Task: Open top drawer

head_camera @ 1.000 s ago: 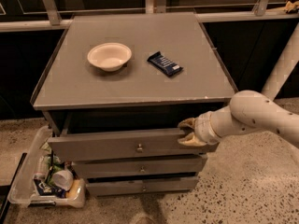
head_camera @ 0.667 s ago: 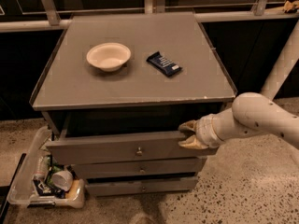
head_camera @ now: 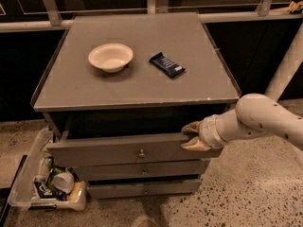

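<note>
I see the flat grey counter (head_camera: 142,86) carrying a shallow cream bowl (head_camera: 111,57), a dark blue wrapped bar (head_camera: 166,65) apart beside it; my pincer (head_camera: 191,136) sits below its front-right edge.

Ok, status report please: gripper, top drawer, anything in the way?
Gripper at right end of top drawer front. Drawer partly out. Plastic bin on floor, left of drawer front, not blocking.

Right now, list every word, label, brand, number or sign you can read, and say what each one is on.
No text here can be read.
Dark wrapper on the cabinet top: pale print, too blurred to read.
Packets in the floor bin: labels too small to read.
End effector, clamped on the right end of the top drawer: no markings visible.
</note>
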Robot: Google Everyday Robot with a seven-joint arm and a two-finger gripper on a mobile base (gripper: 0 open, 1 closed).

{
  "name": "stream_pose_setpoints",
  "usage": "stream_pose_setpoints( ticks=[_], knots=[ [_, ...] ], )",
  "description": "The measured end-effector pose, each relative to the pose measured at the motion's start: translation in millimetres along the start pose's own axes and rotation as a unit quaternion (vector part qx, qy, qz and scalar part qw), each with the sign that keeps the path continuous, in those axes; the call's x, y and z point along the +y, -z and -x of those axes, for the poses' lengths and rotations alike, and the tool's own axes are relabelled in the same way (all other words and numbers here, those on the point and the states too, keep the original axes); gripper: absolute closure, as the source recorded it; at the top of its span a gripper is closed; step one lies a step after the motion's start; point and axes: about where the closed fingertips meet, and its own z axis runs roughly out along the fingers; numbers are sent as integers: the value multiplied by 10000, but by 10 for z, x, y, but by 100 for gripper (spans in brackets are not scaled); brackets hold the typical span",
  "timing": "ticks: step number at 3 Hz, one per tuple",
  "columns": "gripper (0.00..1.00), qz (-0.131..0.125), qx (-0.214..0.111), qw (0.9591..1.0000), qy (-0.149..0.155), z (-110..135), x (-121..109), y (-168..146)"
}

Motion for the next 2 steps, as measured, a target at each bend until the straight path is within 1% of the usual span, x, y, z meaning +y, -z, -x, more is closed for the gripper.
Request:
stream_pose_setpoints(
  ticks=[1,2],
  knots=[
    [12,0,0,10000,0,0,0,0],
    [14,282,-268,9992,-87,-131,226,-44]
  ],
)
